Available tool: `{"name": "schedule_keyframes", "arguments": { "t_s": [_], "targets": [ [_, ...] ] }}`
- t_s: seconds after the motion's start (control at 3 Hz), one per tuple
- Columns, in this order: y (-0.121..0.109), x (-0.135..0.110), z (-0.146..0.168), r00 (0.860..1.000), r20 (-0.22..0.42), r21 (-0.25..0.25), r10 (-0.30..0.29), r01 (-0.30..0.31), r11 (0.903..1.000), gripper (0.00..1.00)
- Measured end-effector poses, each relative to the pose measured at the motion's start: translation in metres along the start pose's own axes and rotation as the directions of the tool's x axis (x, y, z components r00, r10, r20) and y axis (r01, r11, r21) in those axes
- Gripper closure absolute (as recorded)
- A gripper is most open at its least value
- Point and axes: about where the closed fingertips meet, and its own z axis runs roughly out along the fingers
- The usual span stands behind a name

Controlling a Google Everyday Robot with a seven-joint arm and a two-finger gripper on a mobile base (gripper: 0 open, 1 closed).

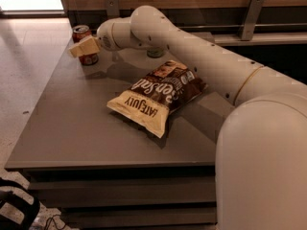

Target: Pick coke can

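The grey surface [72, 128] is the biggest thing here. My one pale arm [201, 56] stretches across it toward the far left corner. Mid-surface lies a single brown and cream chip bag [160, 92], flat, crinkled, and well apart from my target. The coke can [81, 33] stands upright near that far left corner, close to the edge, its red wall and silver top showing above and below my end effector [82, 48]. The end effector sits right at the can's near side, level with its middle. I cannot tell whether it is apart, together or already clamped on the can, because its tan body covers the contact. I judge the can to be light if empty and only moderately heavy if full. It would be stiff along its height, but thin-walled and easy to dent under a hard squeeze, and its painted metal is smooth enough to slip. The place to take it is across the round wall at mid-height, squarely on opposite sides, clear of the tapered top and the base rim. Being close to the edge, it could tip or slide off if nudged. Behind my arm peeks a greenish can [154, 53], mostly hidden. Count: one surface, one arm, one bag, two cans, of which one is red.
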Motion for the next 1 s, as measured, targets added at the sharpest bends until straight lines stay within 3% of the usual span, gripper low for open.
{"name": "schedule_keyframes", "arguments": {
  "t_s": [0.33,1.0],
  "targets": [
    [-0.003,-0.002,0.022,0.999,0.04,-0.027,0.005,-0.004,0.9996,0.0],
    [-0.005,-0.002,0.038,0.997,0.074,-0.037,0.016,-0.013,0.9992,0.17]
  ]
}}
